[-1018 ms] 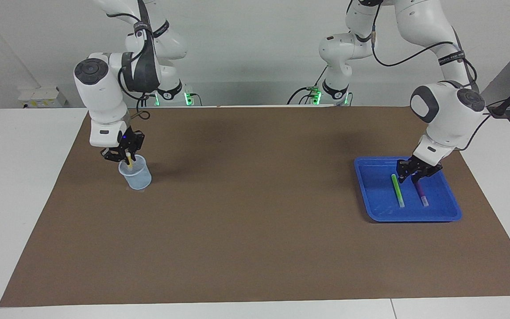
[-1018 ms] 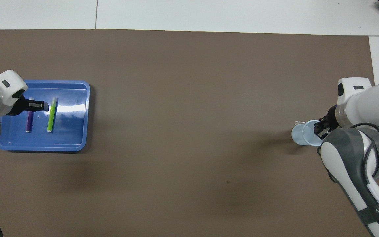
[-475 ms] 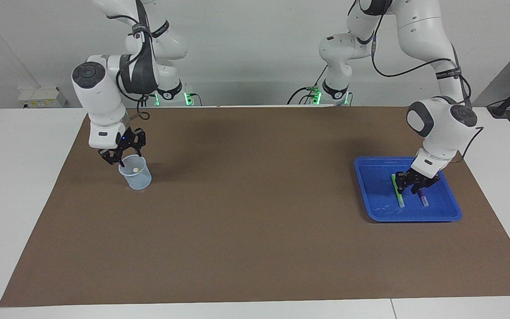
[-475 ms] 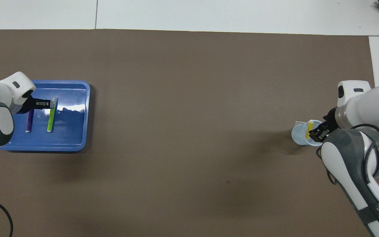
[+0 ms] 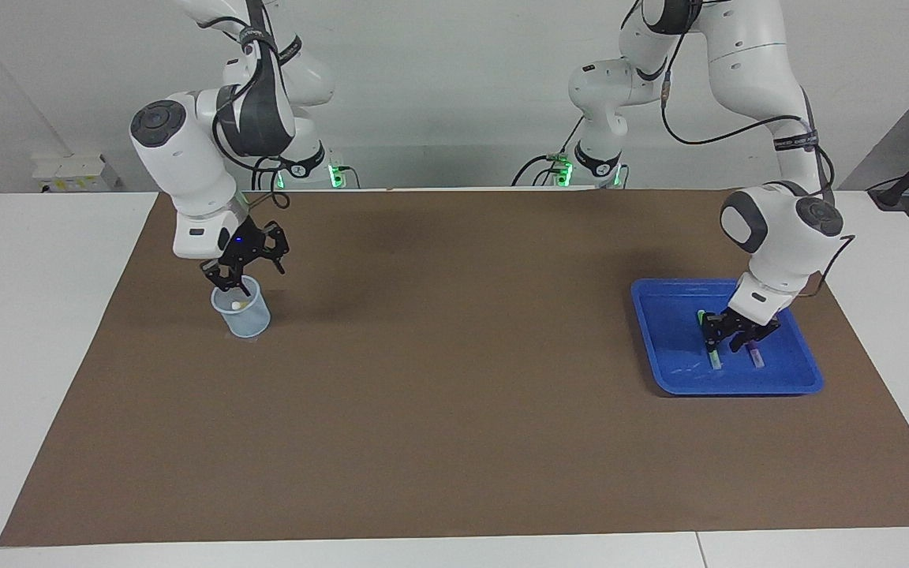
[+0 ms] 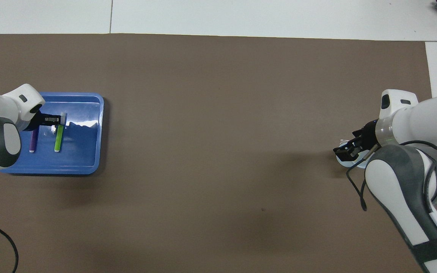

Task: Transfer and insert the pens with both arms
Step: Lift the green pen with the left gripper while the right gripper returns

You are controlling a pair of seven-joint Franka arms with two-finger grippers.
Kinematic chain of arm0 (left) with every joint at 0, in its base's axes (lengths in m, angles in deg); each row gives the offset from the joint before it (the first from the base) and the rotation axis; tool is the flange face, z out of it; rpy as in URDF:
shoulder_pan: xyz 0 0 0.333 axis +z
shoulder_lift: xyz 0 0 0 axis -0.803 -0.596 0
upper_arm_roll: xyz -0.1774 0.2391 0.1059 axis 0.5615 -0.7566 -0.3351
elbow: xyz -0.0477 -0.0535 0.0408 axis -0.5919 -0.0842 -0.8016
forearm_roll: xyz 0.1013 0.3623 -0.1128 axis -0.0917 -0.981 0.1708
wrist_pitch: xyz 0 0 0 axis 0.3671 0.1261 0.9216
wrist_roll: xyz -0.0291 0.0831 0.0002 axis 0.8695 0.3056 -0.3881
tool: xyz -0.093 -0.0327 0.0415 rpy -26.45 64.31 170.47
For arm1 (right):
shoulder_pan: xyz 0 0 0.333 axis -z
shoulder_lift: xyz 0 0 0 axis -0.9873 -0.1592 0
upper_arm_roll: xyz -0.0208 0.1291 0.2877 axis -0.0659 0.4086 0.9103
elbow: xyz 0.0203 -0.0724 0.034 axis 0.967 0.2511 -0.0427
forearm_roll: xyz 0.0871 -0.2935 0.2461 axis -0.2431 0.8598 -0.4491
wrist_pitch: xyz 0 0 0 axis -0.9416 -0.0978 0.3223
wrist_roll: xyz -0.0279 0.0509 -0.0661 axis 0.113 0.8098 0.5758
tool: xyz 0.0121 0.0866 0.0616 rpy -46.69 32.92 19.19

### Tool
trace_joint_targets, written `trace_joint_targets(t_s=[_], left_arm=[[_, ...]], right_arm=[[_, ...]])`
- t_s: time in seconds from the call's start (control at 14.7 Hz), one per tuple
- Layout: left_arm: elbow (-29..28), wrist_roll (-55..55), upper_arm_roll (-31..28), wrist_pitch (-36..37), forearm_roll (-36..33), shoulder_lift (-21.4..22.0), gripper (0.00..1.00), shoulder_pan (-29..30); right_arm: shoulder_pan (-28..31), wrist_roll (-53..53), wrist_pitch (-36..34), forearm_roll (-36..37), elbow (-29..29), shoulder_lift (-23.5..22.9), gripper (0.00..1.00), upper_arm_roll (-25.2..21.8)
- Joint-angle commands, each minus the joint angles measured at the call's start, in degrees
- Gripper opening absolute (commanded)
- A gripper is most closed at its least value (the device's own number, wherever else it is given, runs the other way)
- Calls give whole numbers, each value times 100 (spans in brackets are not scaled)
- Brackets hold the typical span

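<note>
Over the blue tray [image 5: 806, 385], the left tool [image 5: 731, 338] is set low astride the green pen [image 5: 713, 359], grip state unclear, purple pen [image 5: 755, 356] alongside; above the cup [image 5: 243, 312], the right tool [image 5: 242, 272] is spread open, yellow pen [image 5: 240, 304] deposited inside.

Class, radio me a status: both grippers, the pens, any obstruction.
Right gripper open over translucent plastic cup, yellow pen inside. Left gripper down on bright green pen in blue plastic tray. Purple pen beside. Nothing obstructing.
</note>
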Motion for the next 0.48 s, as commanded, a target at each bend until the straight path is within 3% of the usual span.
trace_joint_targets(t_s=[0.0,0.27,0.41], left_arm=[[-116,-40,41,-300,-107,-94,47,64],[-353,-40,41,-572,-107,-120,47,73],[-406,-40,41,-643,-107,-120,39,73]], right_arm=[[-127,432,-67,-359,-2,65,100,12],[-372,1405,-49,-929,-28,48,100,12],[-592,2292,-41,-1124,-142,30,100,20]])
